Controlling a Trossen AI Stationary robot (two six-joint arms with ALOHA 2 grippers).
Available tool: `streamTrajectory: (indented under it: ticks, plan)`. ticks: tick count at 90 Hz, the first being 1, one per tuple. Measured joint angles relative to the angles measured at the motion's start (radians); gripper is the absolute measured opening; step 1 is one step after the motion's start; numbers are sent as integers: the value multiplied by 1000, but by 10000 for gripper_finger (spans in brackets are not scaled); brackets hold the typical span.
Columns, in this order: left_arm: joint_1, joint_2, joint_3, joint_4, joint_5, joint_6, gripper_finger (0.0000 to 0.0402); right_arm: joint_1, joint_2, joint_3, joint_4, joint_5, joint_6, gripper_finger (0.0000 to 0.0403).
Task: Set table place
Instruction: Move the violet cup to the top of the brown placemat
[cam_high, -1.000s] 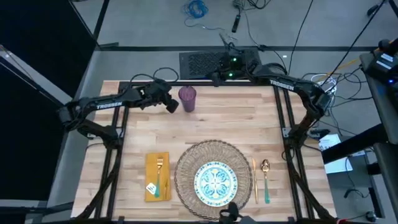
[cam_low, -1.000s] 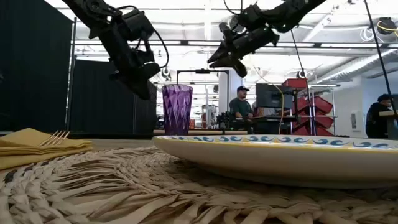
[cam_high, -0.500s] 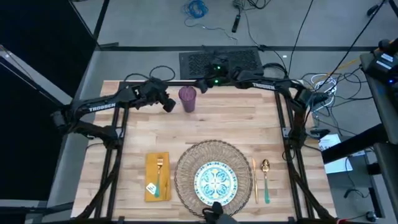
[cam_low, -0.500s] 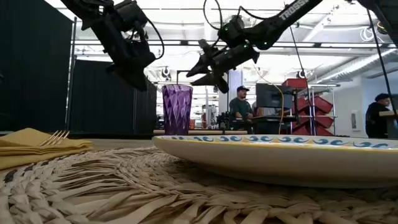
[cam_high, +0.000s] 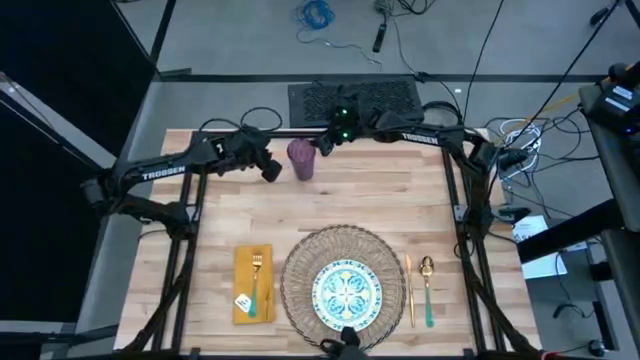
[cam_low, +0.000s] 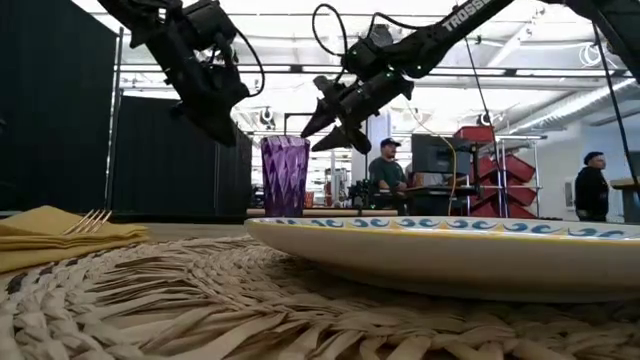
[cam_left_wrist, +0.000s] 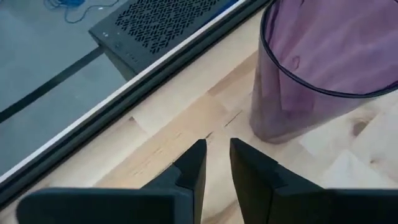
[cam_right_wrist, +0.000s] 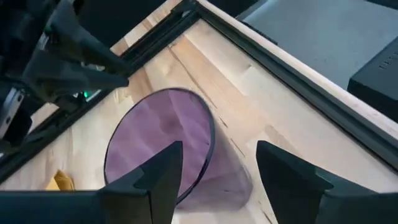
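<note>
The purple tumbler (cam_high: 301, 158) stands upright on its base near the table's (cam_high: 400, 200) far edge. My right gripper (cam_high: 322, 148) hovers open just to the tumbler's right and above its rim (cam_right_wrist: 161, 137), touching nothing. My left gripper (cam_high: 272, 172) hangs partly open just left of the tumbler (cam_left_wrist: 323, 68), clear of it. Near the front edge lies the round woven mat (cam_high: 300, 262) with the patterned plate (cam_high: 347, 291) on it. A yellow napkin (cam_high: 243, 285) with a fork (cam_high: 256, 268) lies to the mat's left. A gold knife (cam_high: 408, 290) and a teal-handled spoon (cam_high: 428, 290) lie to its right.
A black frame rail (cam_high: 240, 132) runs along the table's far edge, with a dark perforated box (cam_high: 350, 98) behind it. Bare wood lies between the tumbler and the mat. In the low view, people (cam_low: 385, 170) stand in the room beyond the table.
My right gripper has swung toward the table's left edge and come down, from well right of the tumbler to just beside and above its rim. My left gripper has risen a little beside the tumbler. The tumbler has stayed in place.
</note>
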Motion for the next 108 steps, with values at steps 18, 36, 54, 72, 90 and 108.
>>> streamTrajectory:
  ticks: [18,36,54,72,90,108]
  plan:
    - [0,0,0,1,0,0,58,25,0,0,-14,30,-8,190]
    - [0,0,0,0,3,0,58,42,0,0,-68,71,-24,190]
    - [0,0,0,0,7,0,58,50,16,4,-106,71,-4,189]
    - [0,0,0,-3,8,22,58,55,31,-1,-146,87,12,154]
    - [0,0,0,-2,9,28,58,55,32,-2,-186,79,-63,18]
    - [0,0,0,-2,9,34,58,54,29,-1,-178,76,-80,2]
